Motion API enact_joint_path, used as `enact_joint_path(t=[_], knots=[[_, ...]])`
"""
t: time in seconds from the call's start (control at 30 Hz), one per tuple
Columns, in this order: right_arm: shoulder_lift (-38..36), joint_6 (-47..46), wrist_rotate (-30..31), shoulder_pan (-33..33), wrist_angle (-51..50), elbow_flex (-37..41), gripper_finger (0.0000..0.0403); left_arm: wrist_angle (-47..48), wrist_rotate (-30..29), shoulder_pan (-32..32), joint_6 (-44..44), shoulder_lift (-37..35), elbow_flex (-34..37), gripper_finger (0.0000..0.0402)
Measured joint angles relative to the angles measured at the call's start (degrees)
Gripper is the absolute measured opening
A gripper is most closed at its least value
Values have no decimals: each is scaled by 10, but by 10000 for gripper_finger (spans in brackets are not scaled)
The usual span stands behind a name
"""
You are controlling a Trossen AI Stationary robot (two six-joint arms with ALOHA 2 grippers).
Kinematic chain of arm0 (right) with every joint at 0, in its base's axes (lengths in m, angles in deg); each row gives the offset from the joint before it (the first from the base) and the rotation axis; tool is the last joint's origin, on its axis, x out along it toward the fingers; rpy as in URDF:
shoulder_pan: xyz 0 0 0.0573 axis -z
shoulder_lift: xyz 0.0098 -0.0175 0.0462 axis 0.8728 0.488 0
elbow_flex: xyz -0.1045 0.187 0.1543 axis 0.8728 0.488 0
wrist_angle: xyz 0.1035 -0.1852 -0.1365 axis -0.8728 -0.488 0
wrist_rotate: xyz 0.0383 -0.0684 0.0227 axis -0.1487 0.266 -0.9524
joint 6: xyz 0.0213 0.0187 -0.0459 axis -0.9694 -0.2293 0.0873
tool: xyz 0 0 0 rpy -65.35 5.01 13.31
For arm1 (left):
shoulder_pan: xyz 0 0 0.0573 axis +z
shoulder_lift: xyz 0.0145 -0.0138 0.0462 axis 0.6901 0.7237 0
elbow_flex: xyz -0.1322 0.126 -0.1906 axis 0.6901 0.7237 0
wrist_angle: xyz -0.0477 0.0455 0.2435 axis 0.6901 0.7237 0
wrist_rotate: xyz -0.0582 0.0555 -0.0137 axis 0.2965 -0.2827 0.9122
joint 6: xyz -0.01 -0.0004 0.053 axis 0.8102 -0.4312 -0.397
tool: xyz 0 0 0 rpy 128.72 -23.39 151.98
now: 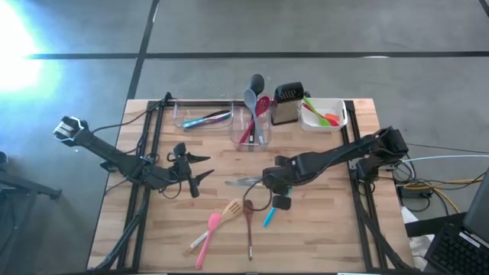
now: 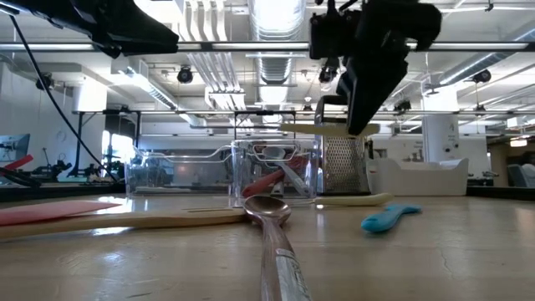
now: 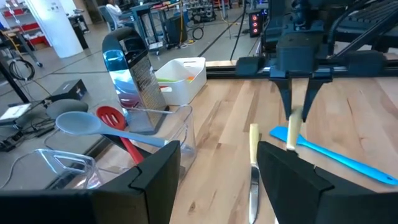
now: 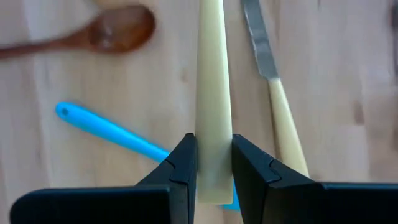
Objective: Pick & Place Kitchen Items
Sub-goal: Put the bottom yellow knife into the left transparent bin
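My right gripper [image 1: 273,186] [image 4: 213,163] is over the middle of the table, shut on a cream-handled knife [image 2: 326,130]. A second cream-handled knife [image 4: 273,93] lies flat on the wood just beside it. A blue spatula [image 1: 269,218], a wooden spoon [image 1: 248,218], a wooden spatula [image 1: 228,211] and a pink spatula [image 1: 206,238] lie on the near half. Grey, red and black utensils stand in a clear tub [image 1: 256,114]. My left gripper [image 1: 205,168] [image 3: 217,168] is open, left of the knives, touching nothing. My right gripper pinches the knife's cream handle [image 4: 213,134] between its two fingers [image 4: 185,163], coming from above and pointing down, with the fingers across the handle. The knife is lifted clear of the table and lies about level in the low view.
At the far edge stand a flat clear tub [image 1: 202,118] with blue and purple utensils, a steel box grater [image 1: 286,103] and a white tub [image 1: 325,114] with green-orange tools. Black frame rails run along both table sides. Bare wood lies on the near right.
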Motion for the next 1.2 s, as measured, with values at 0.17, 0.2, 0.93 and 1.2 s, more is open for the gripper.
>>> enact_joint_path(t=[0.17, 0.2, 0.93, 1.2], knots=[[-30, -13, 37, -5, -45, 3, 60, 7, 0, 0, 7, 0, 0, 218], [-41, -17, 45, -8, -50, 3, 60, 13, 0, 0, 9, 0, 0, 218], [-236, 190, 223, -131, 602, 218, 60, -242, 65, 7, -53, 87, 0, 218], [-164, 264, 146, -130, 970, 320, 60, -623, 216, 21, -164, 248, 1, 218]])
